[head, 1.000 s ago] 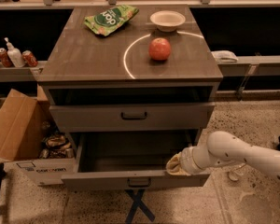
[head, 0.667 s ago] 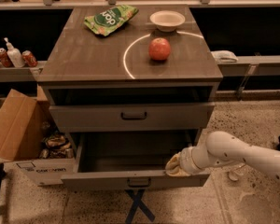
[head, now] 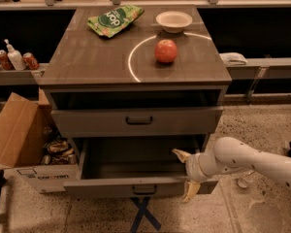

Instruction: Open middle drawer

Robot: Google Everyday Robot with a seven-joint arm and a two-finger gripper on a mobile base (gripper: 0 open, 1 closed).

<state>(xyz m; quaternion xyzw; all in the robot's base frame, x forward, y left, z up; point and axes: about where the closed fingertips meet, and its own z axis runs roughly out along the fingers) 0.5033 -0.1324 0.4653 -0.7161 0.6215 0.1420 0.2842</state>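
The gripper point(head: 183, 174) is seen low at the right end of the middle drawer point(head: 102, 188), its pale fingers point(head: 190, 191) spread apart. One is placed inside the box and the other in front of the panel. The drawer is found pulled well out from the cabinet point(head: 87, 62), its dark handle point(head: 144, 189) untouched. Above, the taller-fronted drawer point(head: 97, 123) is seen. On top, an apple point(head: 166, 51), a bowl point(head: 173, 21) and a green bag point(head: 115, 19) are laid out.
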